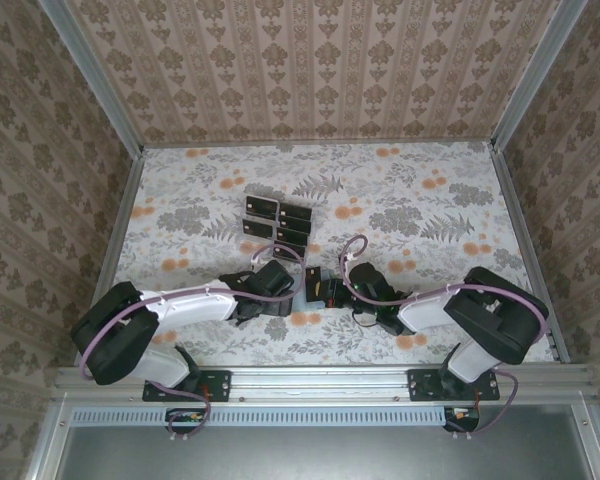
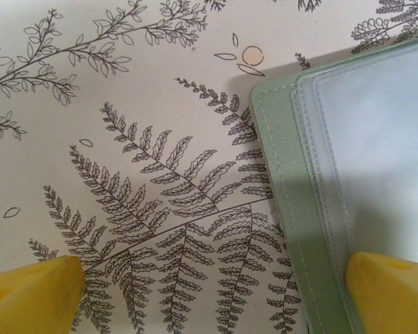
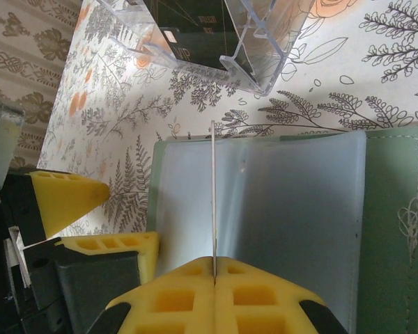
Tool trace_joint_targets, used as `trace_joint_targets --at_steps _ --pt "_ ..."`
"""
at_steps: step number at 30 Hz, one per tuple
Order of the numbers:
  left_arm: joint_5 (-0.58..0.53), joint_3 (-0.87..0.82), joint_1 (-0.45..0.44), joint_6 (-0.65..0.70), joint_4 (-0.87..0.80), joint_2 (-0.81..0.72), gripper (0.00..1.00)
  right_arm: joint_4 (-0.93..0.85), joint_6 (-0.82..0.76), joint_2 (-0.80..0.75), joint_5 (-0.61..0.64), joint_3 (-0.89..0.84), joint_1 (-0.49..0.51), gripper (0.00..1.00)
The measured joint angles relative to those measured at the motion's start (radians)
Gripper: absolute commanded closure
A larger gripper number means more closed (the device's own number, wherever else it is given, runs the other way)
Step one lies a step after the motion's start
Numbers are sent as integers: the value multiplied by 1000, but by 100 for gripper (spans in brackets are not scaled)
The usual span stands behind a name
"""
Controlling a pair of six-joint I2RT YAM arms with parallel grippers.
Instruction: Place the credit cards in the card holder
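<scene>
Evidently R end effector (image 3: 214,268) pinched a thin, stiff, prob. slick credit card (image 3: 213,195) by its edge, over the card holder (image 3: 397,209) lying open on worktop (image 2: 125,69); L end effector (image 2: 212,292) gaped astride its edge.

Blk/white arms (image 1: 180,305), purple cables (image 1: 346,272), yellow fingertips (image 2: 28,296)

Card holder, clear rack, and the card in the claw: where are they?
Card holder (image 3: 397,209): right wrist view, green cover.
Clear rack (image 3: 268,59): right wrist view, plastic wall.
Card (image 3: 214,195): right wrist view, thin upturned edge.
</scene>
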Motion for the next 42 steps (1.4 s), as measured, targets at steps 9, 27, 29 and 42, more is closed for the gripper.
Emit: trace_joint_targets --at_steps 9,27,29,42 --pt "-2 0 0 -5 -2 0 0 66 35 47 -8 0 0 100" --pt "-2 -2 0 -8 -1 -2 0 132 88 79 -26 -28 6 100" --pt "-2 -3 0 -8 -1 -3 0 137 92 79 -26 -33 6 100" --pt "-2 -6 0 -8 0 -6 0 171 115 105 -30 -41 10 100"
